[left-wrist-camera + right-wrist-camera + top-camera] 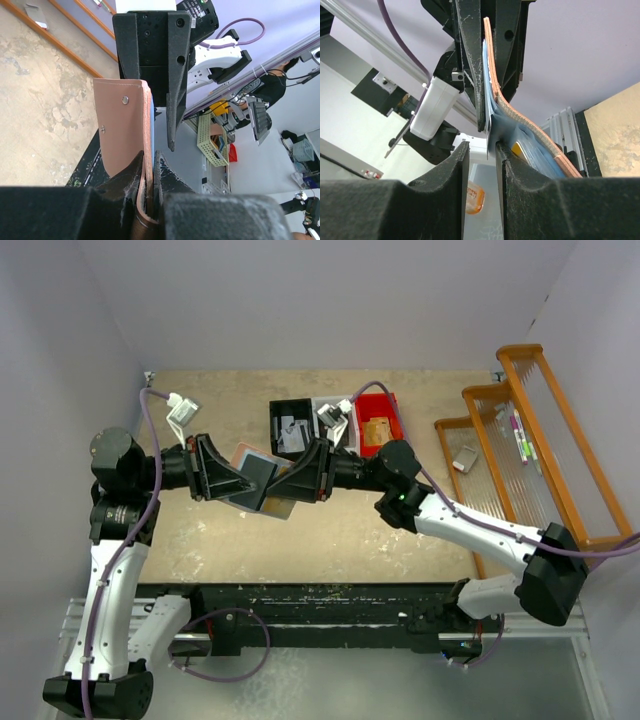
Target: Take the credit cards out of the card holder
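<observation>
While my left end effector [149, 172] clamps the card holder [122, 132], my right end effector [482, 150], slightly apart around a credit card [491, 134], must pinch, then pull straight.

card holder [122, 130] bottom edge buried between left gripper [148, 167] fingers | credit cards [493, 131] mostly tucked inside, count unclear | right gripper [482, 150] grip: can't tell | black bin [273, 430] contents too small

This is a robotics lab. Plain white walls [300, 300] box in a worn tan counter [330, 530], and two arms are bolted to a black rail [330, 605] on aluminium framing [75, 625]. Beyond stand cluttered benches, loose cables and a perforated green bin [212, 142].
</observation>
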`<state>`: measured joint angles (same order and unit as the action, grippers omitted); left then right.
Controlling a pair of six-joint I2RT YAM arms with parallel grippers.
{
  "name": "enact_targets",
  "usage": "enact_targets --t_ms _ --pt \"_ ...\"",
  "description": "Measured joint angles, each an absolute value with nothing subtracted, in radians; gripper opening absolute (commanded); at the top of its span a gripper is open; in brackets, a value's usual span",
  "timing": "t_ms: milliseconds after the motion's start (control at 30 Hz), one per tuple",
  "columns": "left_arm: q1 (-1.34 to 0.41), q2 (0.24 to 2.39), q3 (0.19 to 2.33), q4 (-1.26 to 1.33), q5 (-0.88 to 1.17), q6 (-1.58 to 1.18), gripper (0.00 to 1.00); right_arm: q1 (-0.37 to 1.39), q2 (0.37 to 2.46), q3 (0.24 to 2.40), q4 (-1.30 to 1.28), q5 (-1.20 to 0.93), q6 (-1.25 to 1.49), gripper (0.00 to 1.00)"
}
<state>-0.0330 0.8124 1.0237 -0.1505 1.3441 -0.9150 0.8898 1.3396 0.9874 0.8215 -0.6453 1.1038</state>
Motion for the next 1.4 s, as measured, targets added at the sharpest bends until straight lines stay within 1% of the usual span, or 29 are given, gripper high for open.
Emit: enact_targets --t_ms 67,200,233,300,400,467,500,533,567,600,733,833,1100,1200,1233,1333,1367,1400 --pt "-0.033 0.812 1.024 -0.153 1.342 -0.906 0.14 0.890 1.340 0.991 0.822 -0.646 1.106 0.25" --pt "-0.033 0.812 1.026 -0.155 1.342 -0.899 0.19 0.890 1.354 1.013 0.824 -0.646 1.110 0.02" --pt "-0.033 0.812 1.027 -0.155 1.342 -0.898 0.20 0.890 1.361 1.018 0.826 -0.645 1.114 0.00" --pt "-0.033 0.812 1.033 -0.156 1.343 -0.898 0.24 0.890 1.370 1.019 0.829 -0.645 1.119 0.00" --pt "-0.033 0.812 1.036 -0.156 1.346 -0.899 0.35 0.889 1.374 1.019 0.832 -0.646 1.125 0.00" --pt "-0.033 0.812 1.037 -0.144 1.352 -0.909 0.38 0.889 1.374 1.019 0.833 -0.645 1.127 0.00" --pt "-0.033 0.812 1.038 -0.136 1.355 -0.917 0.37 0.889 1.374 1.019 0.833 -0.645 1.127 0.00" --pt "-0.033 0.812 1.038 -0.126 1.358 -0.928 0.33 0.889 1.374 1.019 0.834 -0.646 1.127 0.00" --pt "-0.033 0.812 1.038 -0.116 1.361 -0.938 0.25 0.889 1.374 1.019 0.835 -0.646 1.128 0.00" --pt "-0.033 0.811 1.038 -0.104 1.363 -0.951 0.22 0.889 1.374 1.019 0.837 -0.647 1.130 0.00" --pt "-0.033 0.813 1.037 -0.052 1.373 -1.002 0.15 0.890 1.364 1.018 0.854 -0.659 1.139 0.00" --pt "-0.033 0.814 1.037 -0.006 1.382 -1.040 0.14 0.890 1.348 1.007 0.872 -0.672 1.141 0.00" --pt "-0.033 0.814 1.037 0.046 1.388 -1.099 0.15 0.890 1.320 0.957 0.901 -0.677 1.142 0.00" --pt "-0.033 0.814 1.037 0.051 1.387 -1.108 0.09 0.890 1.319 0.957 0.904 -0.677 1.142 0.00" --pt "-0.033 0.814 1.037 0.051 1.387 -1.107 0.07 0.889 1.319 0.957 0.904 -0.677 1.142 0.00" --pt "-0.033 0.814 1.037 0.033 1.385 -1.088 0.00 0.889 1.311 0.955 0.901 -0.677 1.140 0.26" --pt "-0.033 0.814 1.037 0.022 1.384 -1.078 0.00 0.889 1.308 0.953 0.899 -0.675 1.142 0.32" --pt "-0.033 0.813 1.037 0.009 1.384 -1.062 0.00 0.889 1.305 0.953 0.894 -0.673 1.140 0.36"
